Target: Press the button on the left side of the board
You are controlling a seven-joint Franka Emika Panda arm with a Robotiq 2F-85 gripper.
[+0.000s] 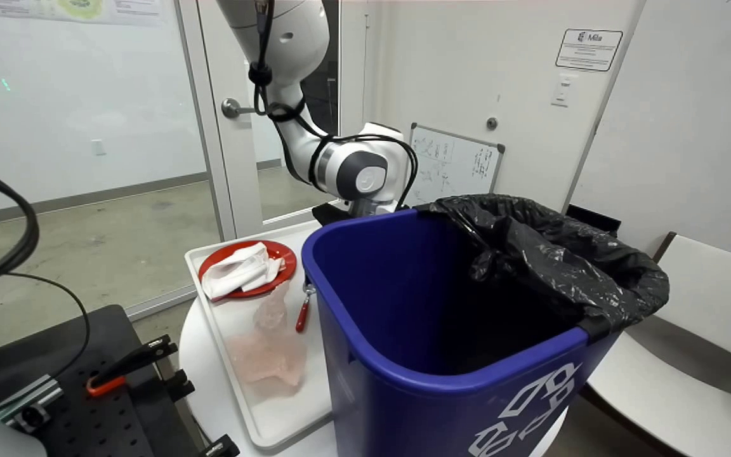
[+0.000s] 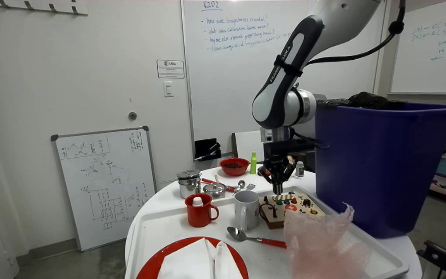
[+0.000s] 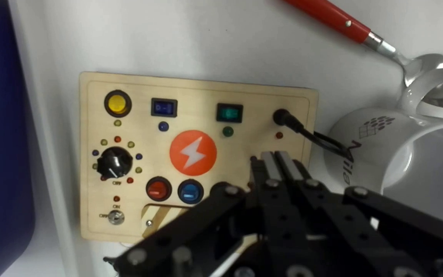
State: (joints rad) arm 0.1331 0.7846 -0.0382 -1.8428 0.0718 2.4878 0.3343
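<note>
The wooden board (image 3: pixel 206 85) lies on the white tray and fills the left-middle of the wrist view. Its yellow round button (image 3: pixel 117 103) is at that view's upper left. Below are a black knob (image 3: pixel 114 162) and a toggle switch (image 3: pixel 116 217). A blue rocker (image 3: pixel 164 107), green rocker (image 3: pixel 229 113), red button (image 3: pixel 159 190) and blue button (image 3: pixel 190 192) also show. My gripper (image 3: pixel 276 154) is shut and empty over the board's cable side, hiding its lower right. In an exterior view, the gripper (image 2: pixel 277 189) points down above the board (image 2: pixel 274 224); the yellow button (image 2: pixel 314 212) shows there.
A tall blue bin (image 2: pixel 385 166) stands beside the board. A white mug (image 2: pixel 246 211) stands close on the opposite side. A spoon (image 2: pixel 254 238), pink plastic wrap (image 2: pixel 319 240), red mug (image 2: pixel 199 213) and red plate (image 2: pixel 157 255) are on the tray (image 2: pixel 157 217).
</note>
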